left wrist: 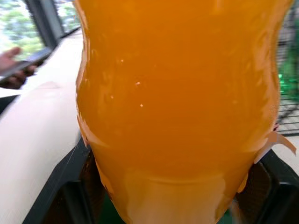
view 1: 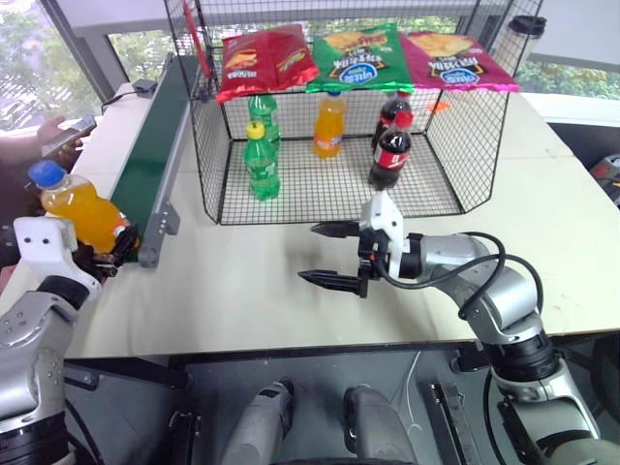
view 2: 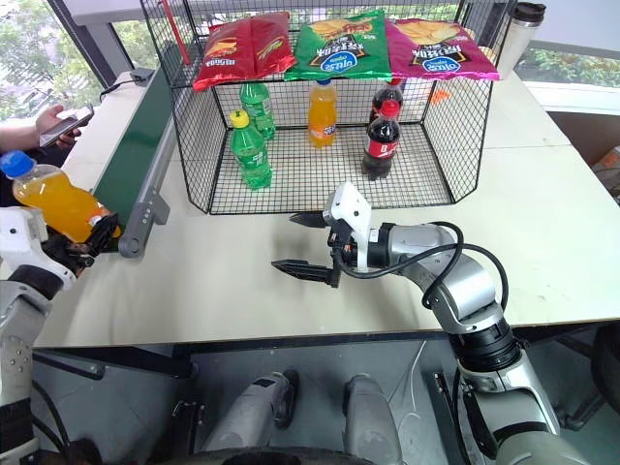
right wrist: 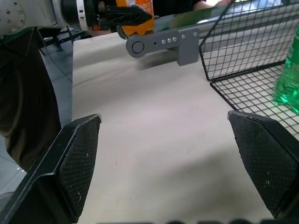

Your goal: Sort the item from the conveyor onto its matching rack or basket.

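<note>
1. At the far left edge of the table [view 1: 242, 291], the left gripper [view 1: 102, 257] is clamped on the lower body of the orange soda bottle [view 1: 77, 211], its black fingers [left wrist: 84, 186] pressed against both sides of the plastic.
2. That bottle, with its blue cap [view 1: 45, 173], tilts away to the left and sits just off the near end of the conveyor [view 1: 155, 145], close beside its grey end bracket [view 1: 160, 232].
3. Beyond the bottle, a person's hand [view 2: 58, 126] holds a phone at the far left.
4. Running away from the viewer, the dark-green belt lies along the left side of the black wire cage [view 1: 339, 184].
5. Inside the cage stand two green bottles [view 1: 262, 160], an orange bottle with a blue cap [view 1: 329, 124] and two cola bottles [view 1: 391, 150], all upright on the grid floor.
6. On the cage's flat top lie three snack bags: red [view 1: 263, 60], green [view 1: 360, 58] and magenta [view 1: 453, 60].
7. In front of the cage, the right gripper [view 1: 334, 255] hovers over the bare tabletop, pointing leftward, its fingers [right wrist: 77, 158] spread wide with nothing between them.
8. A silver-grey tumbler with a dark lid [view 2: 518, 39] stands behind the cage's right corner.
</note>
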